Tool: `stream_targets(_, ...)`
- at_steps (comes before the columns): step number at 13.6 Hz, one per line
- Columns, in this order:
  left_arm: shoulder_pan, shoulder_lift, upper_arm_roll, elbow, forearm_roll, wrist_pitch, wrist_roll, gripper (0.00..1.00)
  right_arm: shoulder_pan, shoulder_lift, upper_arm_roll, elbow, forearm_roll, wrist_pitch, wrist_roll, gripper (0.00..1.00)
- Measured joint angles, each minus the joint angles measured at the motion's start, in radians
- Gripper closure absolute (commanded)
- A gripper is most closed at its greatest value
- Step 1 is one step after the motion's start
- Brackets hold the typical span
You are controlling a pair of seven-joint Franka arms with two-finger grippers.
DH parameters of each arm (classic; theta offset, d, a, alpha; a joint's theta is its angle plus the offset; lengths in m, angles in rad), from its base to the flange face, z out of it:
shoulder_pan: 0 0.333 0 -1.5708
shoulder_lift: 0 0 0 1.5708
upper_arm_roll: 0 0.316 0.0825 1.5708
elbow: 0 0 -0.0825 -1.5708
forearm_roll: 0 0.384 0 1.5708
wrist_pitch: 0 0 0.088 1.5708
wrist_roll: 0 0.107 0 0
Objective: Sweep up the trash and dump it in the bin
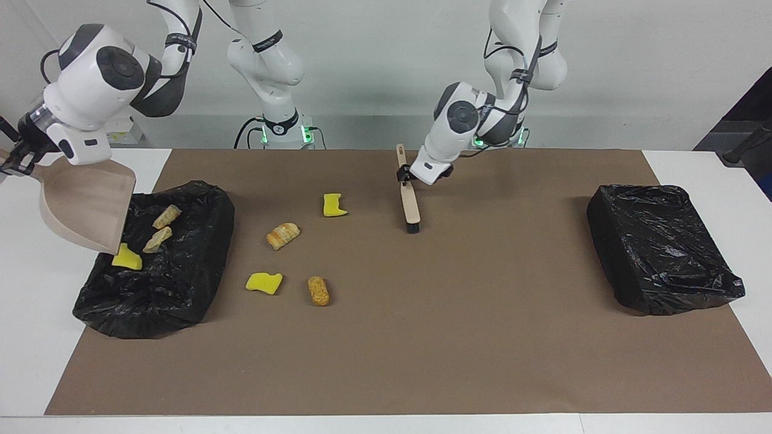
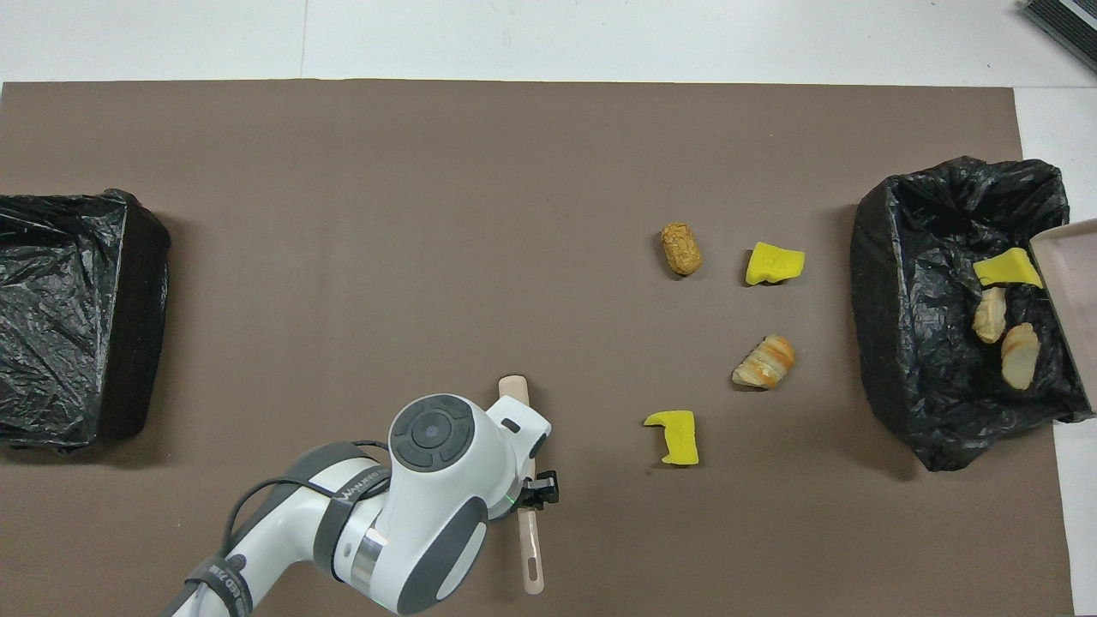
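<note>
Presently, trash (image 1: 281, 235): four light, soft, crumbly pieces lay on the bench beside the bin (image 1: 199, 289), three inside, best brushed; left gripper (image 1: 405, 176) released brush (image 1: 409, 205), right gripper (image 1: 13, 158) clasped dustpan (image 1: 84, 205).

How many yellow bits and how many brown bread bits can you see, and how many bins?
Yellow sponge scraps: 3
Brown bread lumps: 4
Black-lined bins: 2
Total: 9
</note>
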Motion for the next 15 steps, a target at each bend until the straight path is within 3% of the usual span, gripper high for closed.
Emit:
stream_targets(3, 0.120, -0.012, 0.004, 0.030, 0.078, -0.008, 0.025, 0.00, 0.030, -0.002, 0.007, -0.007, 0.108, -0.004, 0.001, 1.00)
stream_targets(10, 0.447, -0.127, 0.009, 0.037, 0.156, -0.217, 0.385, 0.00, 0.134, 0.008, 0.009, -0.033, 0.581, -0.052, 0.030, 1.00)
stream_targets(13, 0.532, -0.162, 0.011, 0.053, 0.222, -0.231, 0.491, 0.00, 0.219, 0.051, 0.011, -0.051, 0.701, -0.066, 0.209, 1.00)
stream_targets(15, 0.547, -0.165, 0.010, 0.121, 0.233, -0.252, 0.502, 0.00, 0.293, 0.081, 0.013, -0.058, 0.728, -0.066, 0.369, 1.00)
